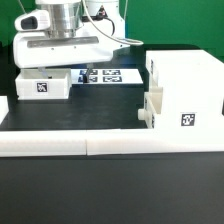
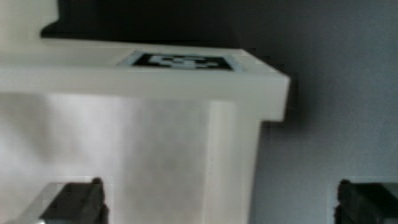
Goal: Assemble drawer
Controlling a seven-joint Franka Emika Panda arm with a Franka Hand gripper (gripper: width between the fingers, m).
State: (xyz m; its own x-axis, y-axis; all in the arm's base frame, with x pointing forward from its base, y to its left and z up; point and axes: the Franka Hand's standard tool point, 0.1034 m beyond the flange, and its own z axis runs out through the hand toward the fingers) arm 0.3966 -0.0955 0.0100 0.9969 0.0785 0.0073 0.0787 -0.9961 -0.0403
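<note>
A shallow white drawer tray (image 1: 45,85) with a black-and-white tag lies at the back on the exterior view's left. My gripper (image 1: 50,66) reaches down at its right end, its fingertips hard to see there. In the wrist view the tray (image 2: 160,110) fills most of the picture, its tag on the upper face. My gripper (image 2: 217,203) is open wide; one finger (image 2: 71,203) stands inside the tray and the other is off its side over the dark table. The tall drawer shell (image 1: 185,85) stands on the exterior view's right, with a second tray (image 1: 151,108) at its open side.
The marker board (image 1: 106,75) lies flat at the back between tray and shell. A long low white bar (image 1: 100,146) runs along the front, and another white piece (image 1: 4,110) sits at the exterior view's left edge.
</note>
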